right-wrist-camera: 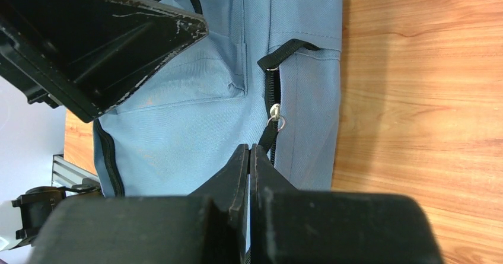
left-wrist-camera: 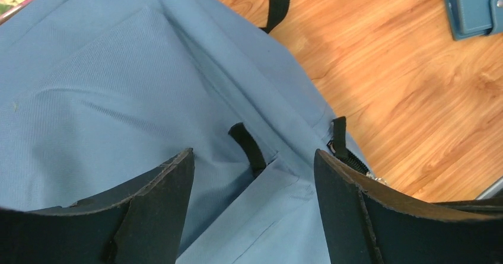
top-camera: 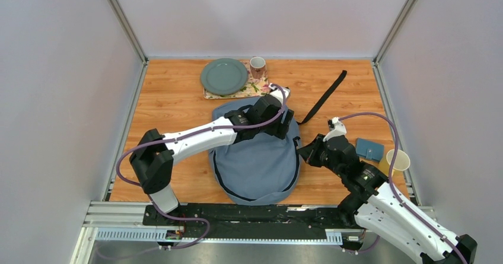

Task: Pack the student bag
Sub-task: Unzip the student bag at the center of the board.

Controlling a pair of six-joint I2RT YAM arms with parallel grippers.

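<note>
Two grippers meet at the right edge of the bag, which lies flat in the middle of the table. Well beyond the left fingers, at the far side, a plate sits on a floral mat, with a mug at the mat's right corner.

The left gripper hangs low over the bag's far right part. Its fingers stand wide apart and hold nothing. A short black loop sewn to the fabric lies between their tips and touches neither. Just outside the right-hand finger, a zip runs along the bag's edge.

The right gripper sits just beside the left one at the bag's rim. Its fingers are pressed together on nothing, just by the black zip tab, which runs from their tips to the metal slider.

Beyond these fingers a black strap trails across the bare wood. To their right and well apart lies a blue wallet, with a yellow cup just beside it near the table's edge
</note>
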